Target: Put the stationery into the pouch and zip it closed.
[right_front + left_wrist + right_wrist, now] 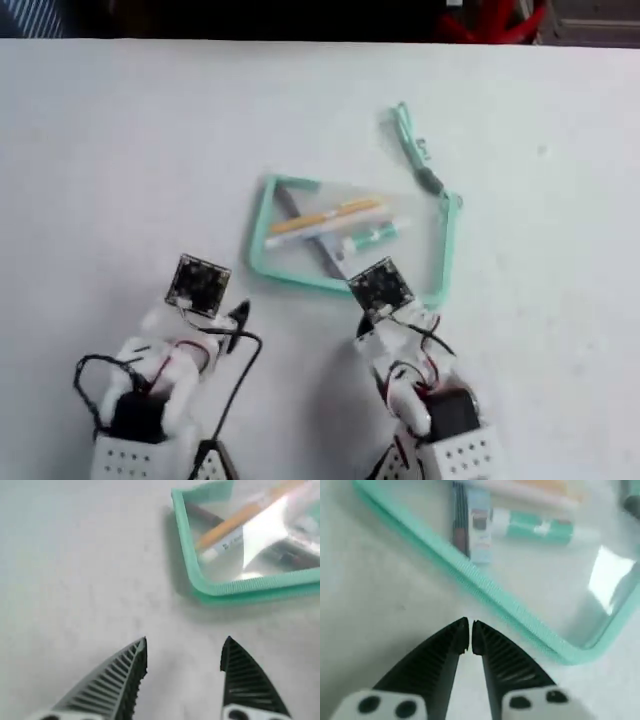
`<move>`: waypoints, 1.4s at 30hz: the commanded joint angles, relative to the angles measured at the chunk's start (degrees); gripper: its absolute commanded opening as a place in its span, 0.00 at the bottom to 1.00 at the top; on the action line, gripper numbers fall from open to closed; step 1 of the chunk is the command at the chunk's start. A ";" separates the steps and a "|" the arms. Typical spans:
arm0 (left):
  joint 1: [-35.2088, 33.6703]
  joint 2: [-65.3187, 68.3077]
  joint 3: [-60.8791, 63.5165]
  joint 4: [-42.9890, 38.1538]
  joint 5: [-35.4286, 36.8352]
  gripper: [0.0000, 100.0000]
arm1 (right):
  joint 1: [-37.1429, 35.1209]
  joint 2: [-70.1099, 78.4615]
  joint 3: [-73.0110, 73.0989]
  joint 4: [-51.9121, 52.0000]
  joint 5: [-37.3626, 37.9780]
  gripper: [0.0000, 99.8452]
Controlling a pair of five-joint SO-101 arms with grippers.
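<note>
The white counter (pixel 120 150) carries a clear pouch (pixel 256 235) with a mint green edge, lying flat near the middle, just ahead of both arms. The left gripper (pixel 186 645) hangs over bare counter near one corner of the pouch, its jaws spread wide and empty. The right gripper (pixel 470 630) sits just beside the pouch's near green edge, its jaws closed tip to tip on nothing. Inside the pouch lie a yellow pencil (pixel 330 215), a dark pen (pixel 315 240) crossing under it, and a green and white marker (pixel 370 237), so the filling looks done and the zipping seems to be the step in hand. A green strap (pixel 410 140) trails from the far corner to a dark tab (pixel 430 182), likely the zip pull; how far the zip is shut cannot be told. The next move probably calls for one gripper pinning the pouch while the other opens, reaches that tab and draws it along. Small labels on the pencil and pen are too blurred to read.
</note>
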 commanded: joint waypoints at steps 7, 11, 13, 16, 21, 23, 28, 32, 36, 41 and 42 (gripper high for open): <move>-0.31 -0.48 -0.18 13.10 -0.09 0.24 | 0.22 -0.75 1.41 9.71 0.09 0.02; -0.66 -0.48 -0.18 12.92 0.09 0.24 | 0.48 -0.75 1.41 10.68 -0.26 0.02; -0.66 -0.48 -0.18 12.92 0.09 0.23 | 0.48 -0.75 1.41 10.68 -0.26 0.02; -0.57 -0.48 -0.18 12.92 0.09 0.17 | 0.48 -0.75 1.41 10.68 -0.26 0.02; -0.66 -0.48 -0.18 12.92 -0.18 0.12 | 0.48 -0.75 1.41 10.68 -0.26 0.02; -0.57 -0.48 -0.18 12.92 -0.18 0.12 | 0.48 -0.75 1.41 10.68 -0.26 0.02; -0.57 -0.48 -0.18 12.92 -0.18 0.12 | 0.57 -0.75 1.41 10.68 -0.35 0.02; -0.57 -0.48 -0.18 12.92 -0.18 0.12 | 1.80 -0.75 1.41 10.68 -0.35 0.02; -0.57 -0.48 -0.18 12.92 -0.18 0.12 | 6.37 -0.75 1.41 10.68 -0.09 0.02; -0.57 -0.48 -0.18 12.92 -0.18 0.12 | 6.55 -0.75 1.41 10.68 0.00 0.02; -0.57 -0.48 -0.18 12.92 -0.18 0.12 | 6.55 -0.75 1.41 10.68 0.00 0.02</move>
